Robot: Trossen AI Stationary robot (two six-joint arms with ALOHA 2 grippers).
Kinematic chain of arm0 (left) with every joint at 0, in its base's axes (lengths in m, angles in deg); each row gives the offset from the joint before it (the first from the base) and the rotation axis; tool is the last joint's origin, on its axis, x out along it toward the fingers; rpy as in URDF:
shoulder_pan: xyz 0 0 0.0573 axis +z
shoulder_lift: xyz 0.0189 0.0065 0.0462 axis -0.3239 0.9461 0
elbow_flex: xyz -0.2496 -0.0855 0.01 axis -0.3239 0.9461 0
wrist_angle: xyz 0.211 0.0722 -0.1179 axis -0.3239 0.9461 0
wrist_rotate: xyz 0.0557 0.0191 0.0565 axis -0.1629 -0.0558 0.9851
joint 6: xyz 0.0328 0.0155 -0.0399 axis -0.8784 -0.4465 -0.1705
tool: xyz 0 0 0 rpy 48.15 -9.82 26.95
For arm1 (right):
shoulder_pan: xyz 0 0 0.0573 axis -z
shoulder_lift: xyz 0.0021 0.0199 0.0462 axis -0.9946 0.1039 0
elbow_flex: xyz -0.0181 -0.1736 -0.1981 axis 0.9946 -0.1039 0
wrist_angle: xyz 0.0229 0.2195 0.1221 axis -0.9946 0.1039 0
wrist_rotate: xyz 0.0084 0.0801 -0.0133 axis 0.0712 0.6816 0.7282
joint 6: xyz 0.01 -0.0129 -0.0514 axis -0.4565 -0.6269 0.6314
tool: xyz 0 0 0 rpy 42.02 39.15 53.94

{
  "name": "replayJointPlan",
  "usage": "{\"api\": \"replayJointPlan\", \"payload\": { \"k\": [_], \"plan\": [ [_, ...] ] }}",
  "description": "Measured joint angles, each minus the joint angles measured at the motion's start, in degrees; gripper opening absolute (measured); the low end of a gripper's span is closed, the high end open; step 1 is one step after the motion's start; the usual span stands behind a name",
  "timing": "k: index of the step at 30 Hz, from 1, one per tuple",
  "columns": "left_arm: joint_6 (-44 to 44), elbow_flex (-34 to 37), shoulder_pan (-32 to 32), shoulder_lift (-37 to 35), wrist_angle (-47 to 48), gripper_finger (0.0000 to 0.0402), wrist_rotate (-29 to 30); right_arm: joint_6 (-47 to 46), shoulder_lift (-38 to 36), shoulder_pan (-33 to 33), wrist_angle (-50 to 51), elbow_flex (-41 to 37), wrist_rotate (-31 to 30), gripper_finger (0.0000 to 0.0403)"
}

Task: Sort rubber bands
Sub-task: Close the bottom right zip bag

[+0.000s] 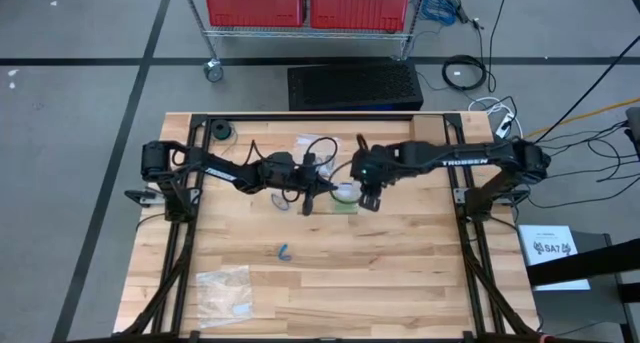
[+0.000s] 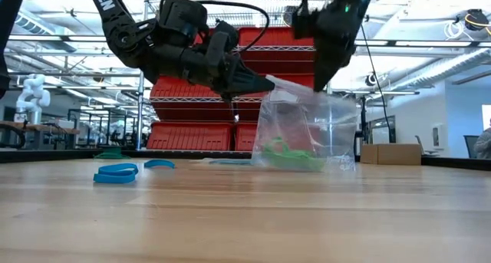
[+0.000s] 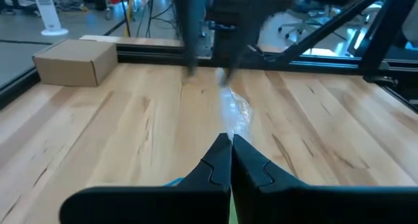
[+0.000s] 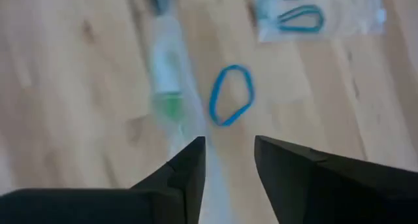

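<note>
A clear plastic bag (image 2: 303,133) with green rubber bands (image 2: 288,153) in its bottom stands mid-table, also seen in the high view (image 1: 345,195). My left gripper (image 2: 265,84) is shut on the bag's top. My right gripper (image 4: 228,152) is open and hangs just above the bag's far top edge (image 2: 321,85). One loose blue rubber band (image 1: 284,251) lies flat on the wood nearer the front, seen below the right fingers (image 4: 230,95). More blue bands (image 4: 300,16) lie inside a second clear bag (image 1: 225,288) flat behind the arms. My left gripper pinches the bag's top edge (image 2: 278,83) at one upper corner between its two shut fingers, coming level from the table's left. A strip of clear film (image 3: 235,113) runs on past the fingertips. The bag hangs upright below the hold, its bottom (image 2: 307,168) seemingly on the table. My right gripper: I cannot tell whether its fingers touch the bag.
A third clear bag (image 1: 312,143) lies flat at the near left, and a small green object (image 1: 222,133) sits at the far left corner. A cardboard box (image 3: 75,61) stands on the table, at its far right corner. Bare wood lies at the near right.
</note>
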Motion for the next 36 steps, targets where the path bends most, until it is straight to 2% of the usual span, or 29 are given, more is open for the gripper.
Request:
{"api": "replayJointPlan", "payload": {
  "k": [2,6,13,23,30,36],
  "plan": [
    [-0.2,0.0,0.0,0.0,0.1,0.0,-0.7,1.7,0.0,1.8,-3.2,-2.0,0.6,0.0122],
    [-0.2,0.0,0.0,0.0,0.1,0.0,-1.3,4.0,0.0,3.5,-8.8,-5.3,7.7,0.0108],
    [1.3,0.0,0.0,0.0,0.1,0.0,-1.4,6.8,-0.3,3.4,-10.9,-6.6,9.1,0.0009],
    [1.3,-0.1,0.0,0.0,1.7,0.0036,-1.7,9.7,-3.8,5.1,0.0,-1.1,8.5,0.0001],
    [1.3,-0.1,0.2,-2.6,4.7,0.0082,-1.7,15.8,-4.5,14.6,5.0,-0.7,9.2,0.0],
    [0.3,-0.1,1.0,-10.6,13.5,0.0106,-1.1,24.5,-1.7,25.6,2.1,-1.4,15.9,0.0]
  ]
}}
